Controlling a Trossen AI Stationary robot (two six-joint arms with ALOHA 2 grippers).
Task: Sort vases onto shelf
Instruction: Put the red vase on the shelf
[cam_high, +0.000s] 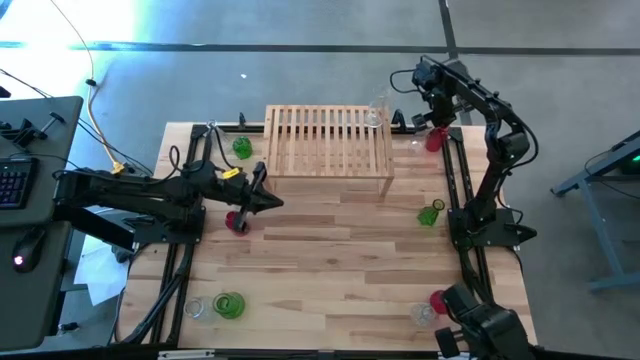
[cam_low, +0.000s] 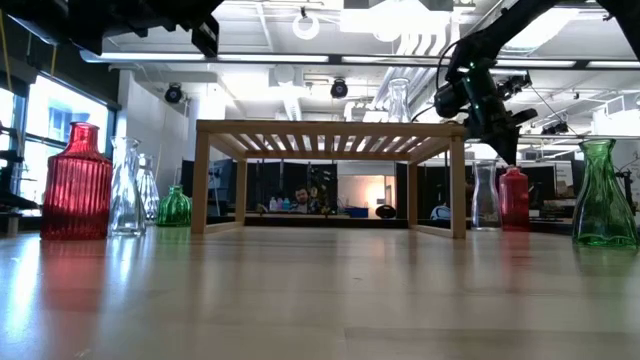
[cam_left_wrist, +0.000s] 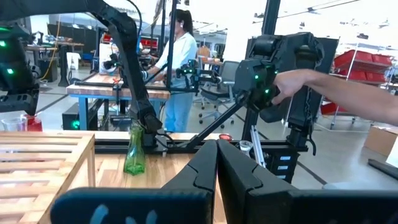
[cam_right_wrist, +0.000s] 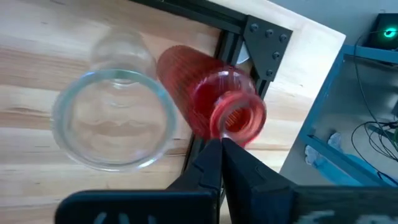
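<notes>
The light-wood shelf (cam_high: 328, 140) stands at the table's far middle, with one clear vase (cam_high: 378, 112) upright on its far right corner. My right gripper (cam_right_wrist: 221, 152) is shut and points down just over the mouth of a red ribbed vase (cam_right_wrist: 214, 106). That vase stands beside a clear vase (cam_right_wrist: 115, 118), off the shelf's far right end. My left gripper (cam_high: 272, 201) is shut and hangs in the air near the shelf's near left leg. It is just right of a red vase (cam_high: 237, 222) and touches nothing. My right gripper comes from above, pointing down, with its shut fingertips right at the rim of the red vase's mouth (cam_right_wrist: 239, 124). Whether they touch the rim, I cannot tell. The vase stands upright on the table.
Other vases stand around the table: green (cam_high: 242, 148) left of the shelf, green (cam_high: 430, 213) at the right, green (cam_high: 230, 305) and clear (cam_high: 195, 310) near left, red (cam_high: 438, 298) and clear (cam_high: 425, 315) near right. A person's arm (cam_left_wrist: 342, 90) shows beyond the table.
</notes>
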